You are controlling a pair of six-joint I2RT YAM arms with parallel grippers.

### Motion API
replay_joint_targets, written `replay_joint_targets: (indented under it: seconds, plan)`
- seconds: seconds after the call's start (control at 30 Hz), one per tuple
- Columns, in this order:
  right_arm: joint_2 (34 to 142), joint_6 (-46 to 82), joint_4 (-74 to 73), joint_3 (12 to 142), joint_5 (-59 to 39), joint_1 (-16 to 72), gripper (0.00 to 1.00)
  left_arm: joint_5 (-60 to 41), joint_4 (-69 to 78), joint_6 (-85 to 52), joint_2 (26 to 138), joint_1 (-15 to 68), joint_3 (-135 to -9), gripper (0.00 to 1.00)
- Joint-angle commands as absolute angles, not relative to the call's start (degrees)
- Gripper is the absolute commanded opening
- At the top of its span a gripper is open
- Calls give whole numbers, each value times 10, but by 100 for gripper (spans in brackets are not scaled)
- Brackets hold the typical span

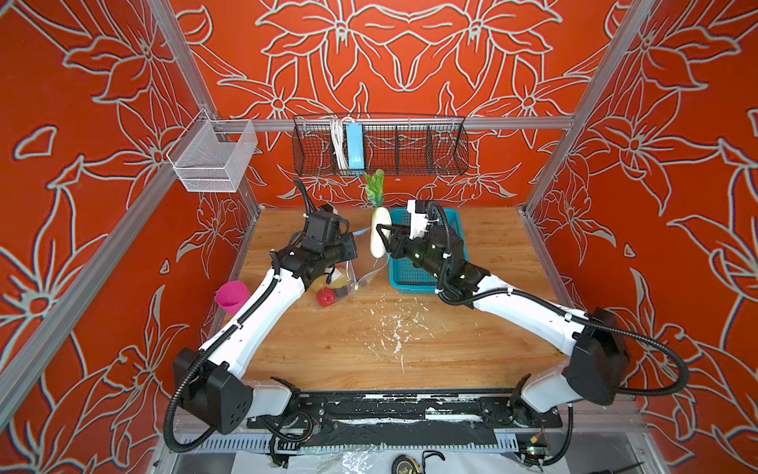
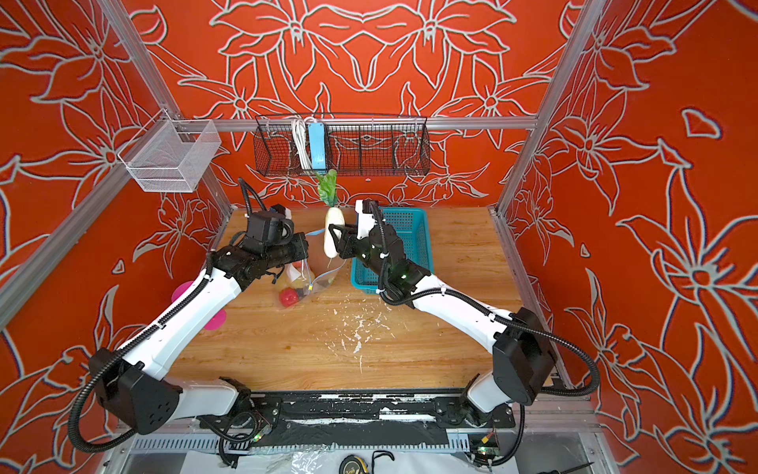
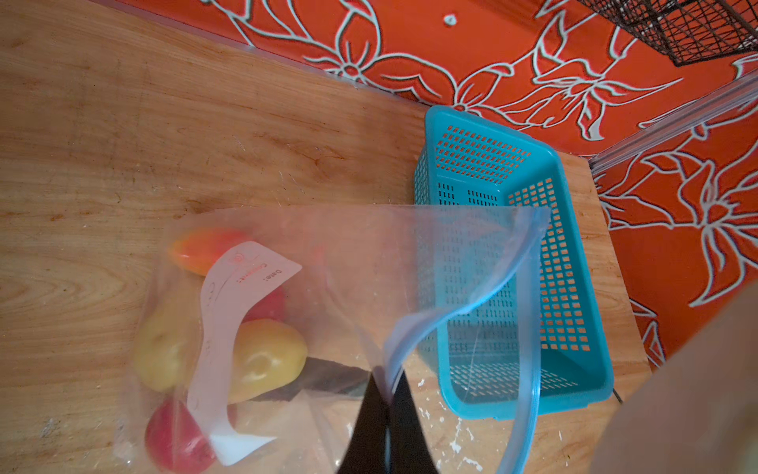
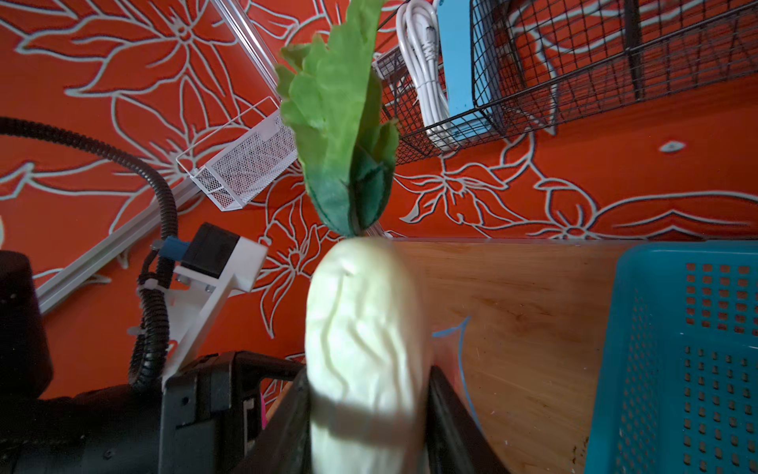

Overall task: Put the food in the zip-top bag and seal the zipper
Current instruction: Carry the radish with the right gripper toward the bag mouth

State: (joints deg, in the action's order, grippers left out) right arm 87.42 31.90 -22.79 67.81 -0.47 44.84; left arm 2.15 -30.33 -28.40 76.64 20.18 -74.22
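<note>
The zip-top bag (image 3: 348,266) sits on the worktop (image 3: 123,143), just beside the teal basket (image 3: 480,156). Inside it you can see a red-yellow fruit (image 3: 205,250), two potatoes (image 3: 266,357), a red apple (image 3: 176,439) and a dark eggplant (image 3: 328,381). The blue zipper (image 3: 529,369) along its mouth hangs loose and wavy, so the bag is not shut yet. The left tool (image 3: 387,379) is closed tight on one edge of the mouth and lifts it up. I think this is so the floppy bag stays open like a pocket. The right tool (image 4: 369,371) grips the white radish (image 4: 365,349) around its middle. The radish is off the worktop, between the bag and the basket, with its green leaves (image 4: 340,123) up and its thin tip down. That way it looks ready to slide in tip first. The basket looks empty, so the radish seems to be the last food to go in.
</note>
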Motion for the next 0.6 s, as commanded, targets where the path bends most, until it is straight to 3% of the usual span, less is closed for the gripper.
replay_joint_targets:
  seconds: [0.0, 0.57]
  plan:
    - [898, 293, -280, 667, 3, 459, 35, 15, -302, -290, 753, 194, -749, 0]
    - [962, 208, -397, 623, 107, 512, 36, -1, -301, -297, 757, 181, -750, 0]
